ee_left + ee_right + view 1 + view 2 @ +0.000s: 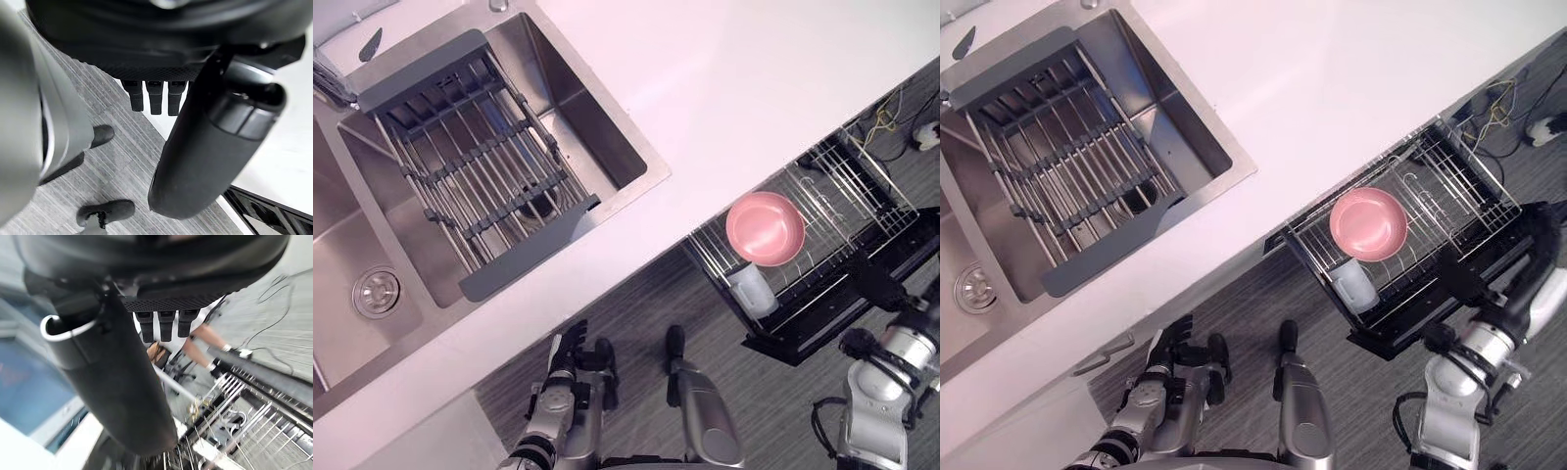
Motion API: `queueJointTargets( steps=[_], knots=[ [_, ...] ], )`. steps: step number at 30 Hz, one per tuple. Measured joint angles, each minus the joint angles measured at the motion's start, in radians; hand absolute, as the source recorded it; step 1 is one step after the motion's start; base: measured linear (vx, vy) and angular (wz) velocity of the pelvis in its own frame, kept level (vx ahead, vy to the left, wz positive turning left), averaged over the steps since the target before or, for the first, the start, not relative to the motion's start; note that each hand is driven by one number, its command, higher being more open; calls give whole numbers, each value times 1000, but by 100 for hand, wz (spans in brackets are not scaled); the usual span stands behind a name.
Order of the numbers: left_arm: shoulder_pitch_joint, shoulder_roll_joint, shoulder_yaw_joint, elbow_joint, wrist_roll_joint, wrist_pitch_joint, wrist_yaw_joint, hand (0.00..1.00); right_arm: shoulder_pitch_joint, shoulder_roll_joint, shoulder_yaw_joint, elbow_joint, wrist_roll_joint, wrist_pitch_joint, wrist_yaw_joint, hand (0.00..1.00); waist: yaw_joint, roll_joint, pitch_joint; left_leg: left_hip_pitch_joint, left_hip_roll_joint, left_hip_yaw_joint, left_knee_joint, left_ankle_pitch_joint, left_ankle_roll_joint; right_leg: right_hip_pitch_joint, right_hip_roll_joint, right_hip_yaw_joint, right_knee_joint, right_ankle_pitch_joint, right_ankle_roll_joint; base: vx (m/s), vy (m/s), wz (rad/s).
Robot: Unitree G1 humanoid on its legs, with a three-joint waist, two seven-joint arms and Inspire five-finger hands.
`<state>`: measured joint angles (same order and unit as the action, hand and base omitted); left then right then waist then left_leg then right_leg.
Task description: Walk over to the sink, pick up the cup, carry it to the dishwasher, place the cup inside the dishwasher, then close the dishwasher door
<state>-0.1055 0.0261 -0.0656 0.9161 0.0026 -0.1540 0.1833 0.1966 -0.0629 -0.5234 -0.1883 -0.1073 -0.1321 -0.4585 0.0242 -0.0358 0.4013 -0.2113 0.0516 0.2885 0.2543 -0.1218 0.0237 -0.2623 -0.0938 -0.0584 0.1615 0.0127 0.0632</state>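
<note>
Resting in the dishwasher rack [837, 181] against a pink bowl [765, 228], the cup [751, 289] lies left of the right hand [171, 298], fingers straight, empty; left hand [570, 348] likewise relaxed, empty.

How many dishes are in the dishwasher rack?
2. A pink bowl lies in the middle of the dishwasher rack, and a pale cup sits next to it at the rack's near corner. Something smaller could hide beneath the bowl.

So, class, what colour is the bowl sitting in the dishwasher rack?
Pink. The bowl shows best in the left eye view.
</note>
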Motion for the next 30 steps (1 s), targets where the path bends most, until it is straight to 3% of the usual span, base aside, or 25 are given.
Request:
queueJointTargets(
  steps=[6,16,25,30],
  knots=[
    [32,-12,21,4,0,17,-10,90,135,101,-18,67,175,-13,30,90,-16,-6,-51,25,7,-2,30,-34,-8,22,2,-3,35,-43,1,72,6,0],
    [37,-14,43,0,-4,19,-16,90,126,92,-9,360,634,-17,197,90,-15,-6,-51,31,18,5,77,-73,-9,18,2,0,106,-88,-1,-3,-1,-2],
    [39,4,42,-13,-4,19,-33,90,124,22,149,436,712,-9,315,90,-8,-7,-51,13,24,11,104,-93,-9,-4,4,9,124,-101,1,5,1,-2],
    [41,23,39,-16,-4,19,-36,90,119,1,198,460,755,-7,330,90,-6,-8,-50,11,25,12,103,-96,-13,-10,5,13,127,-103,0,1,-1,-1]
  ],
)
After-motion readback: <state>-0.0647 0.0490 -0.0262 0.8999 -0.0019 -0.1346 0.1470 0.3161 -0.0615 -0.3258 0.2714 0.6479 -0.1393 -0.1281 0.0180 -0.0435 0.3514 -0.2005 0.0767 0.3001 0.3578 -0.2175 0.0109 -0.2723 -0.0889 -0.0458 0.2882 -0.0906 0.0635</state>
